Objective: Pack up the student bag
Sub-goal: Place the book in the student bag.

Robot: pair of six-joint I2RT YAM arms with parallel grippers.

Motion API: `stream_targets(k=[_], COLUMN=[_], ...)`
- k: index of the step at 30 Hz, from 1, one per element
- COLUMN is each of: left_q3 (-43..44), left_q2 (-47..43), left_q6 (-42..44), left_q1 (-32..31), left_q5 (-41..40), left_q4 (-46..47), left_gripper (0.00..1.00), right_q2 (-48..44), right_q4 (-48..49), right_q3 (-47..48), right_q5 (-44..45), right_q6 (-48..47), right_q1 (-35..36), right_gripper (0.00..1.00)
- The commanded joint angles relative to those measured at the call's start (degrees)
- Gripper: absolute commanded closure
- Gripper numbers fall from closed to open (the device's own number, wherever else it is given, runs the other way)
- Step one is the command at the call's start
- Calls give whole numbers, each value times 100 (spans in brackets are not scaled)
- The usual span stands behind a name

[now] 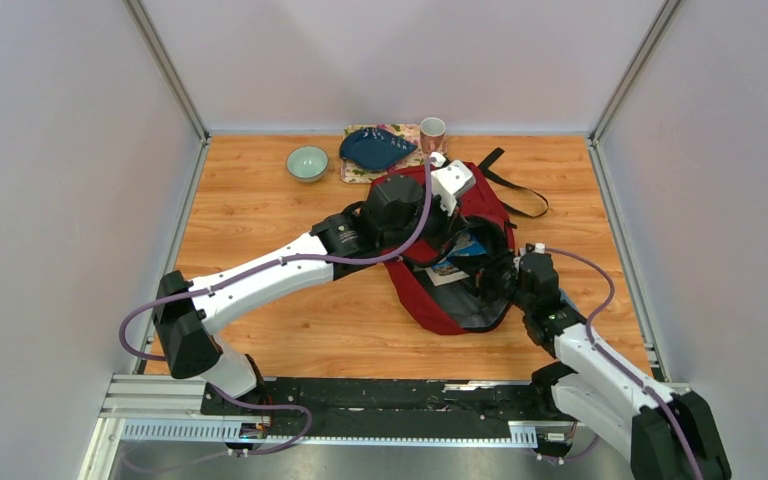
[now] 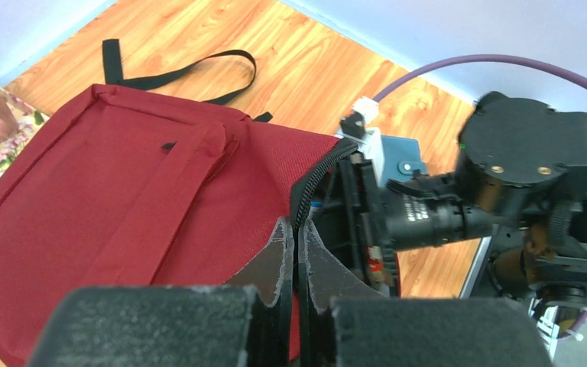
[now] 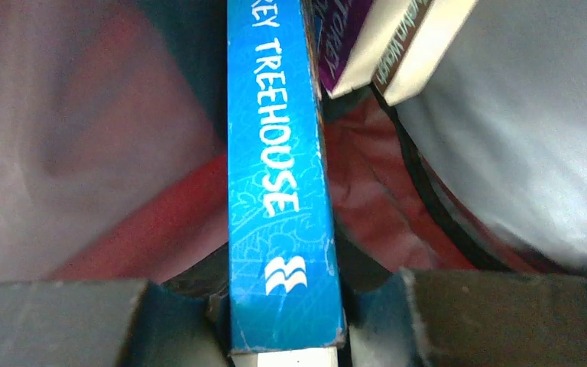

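Observation:
The student bag, dark red with black trim, lies open on the wooden table right of centre. My left gripper reaches over it from the left. In the left wrist view this gripper is shut on the bag's zipper edge and holds the opening up. My right gripper is at the bag's mouth. In the right wrist view that gripper is shut on a blue book with "TREEHOUSE" on its spine, held spine-up inside the red lining. Two more books lie deeper inside.
At the back of the table stand a green bowl, a dark blue dish on a floral mat and a pink cup. The bag's black strap trails to the right. Grey walls enclose the table on three sides.

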Motion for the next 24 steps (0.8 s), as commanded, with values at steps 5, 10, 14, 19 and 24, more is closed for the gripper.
stream_targets(k=[5,10,14,19,24], left_q3=[-78,-253,-377,-500,-596], left_q2=[-453,-506,-541,-602,-681], left_q6=[-284,-434,-460,-443,-399], left_q1=[-17,-17,-17,-17,-17], left_q5=[345,319,292,204,108], left_q4=[644,741,767,741,741], left_gripper=[100,100,100,100,100], right_q2=[1775,2884,3650,3818,3397], right_q4=[1868,2149,2114,1755,1306], right_q3=[929,1176,1299,1010,798], right_q5=[601,619,233,180,91], right_q6=[-181,-269,-637,-1418,-1920], right_q1=[-43,80,125,81,81], right_gripper=[94,77,59,37,31])
